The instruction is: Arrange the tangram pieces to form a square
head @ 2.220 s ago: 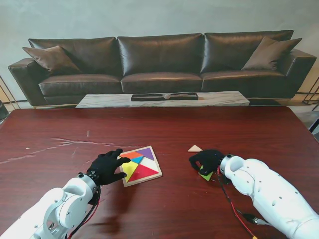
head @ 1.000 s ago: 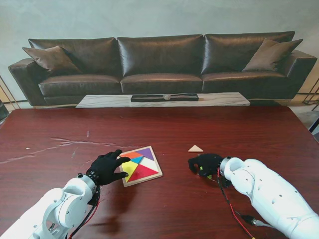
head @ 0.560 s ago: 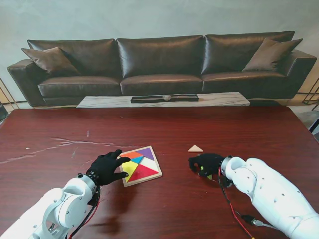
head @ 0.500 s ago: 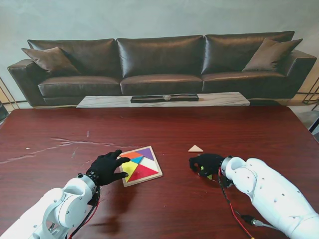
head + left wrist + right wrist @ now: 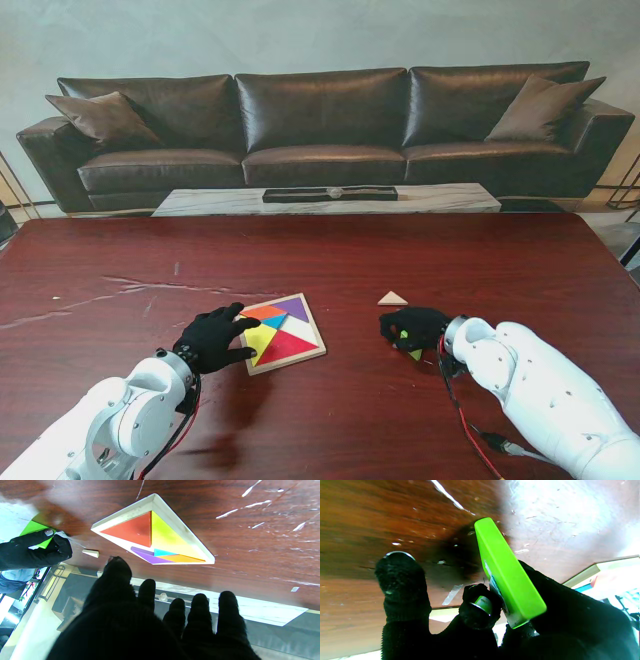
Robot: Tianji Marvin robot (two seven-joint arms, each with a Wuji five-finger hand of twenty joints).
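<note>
Green tangram piece (image 5: pixel 510 580) pinched in right hand (image 5: pixel 415 326) fingers; left hand (image 5: pixel 213 338) spread, empty; no legible writing.

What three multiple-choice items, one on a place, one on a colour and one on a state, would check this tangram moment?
1. Where does the loose unpainted triangle lie, seen from the stand?
A. inside the wooden tray
B. on the table, farther from me than the right hand
C. under the left hand

2. What colour is the piece in the right hand?
A. green
B. purple
C. red

3. What is the left hand doing?
A. gripping the orange piece
B. clenched in a fist
C. open, fingers spread, beside the tray

Key:
1 B: it lies on bare table just beyond the right hand, apart from the tray.
2 A: the right wrist view shows the green piece tilted between the fingers.
3 C: the left wrist view shows spread fingers holding nothing, at the tray's left edge.
</note>
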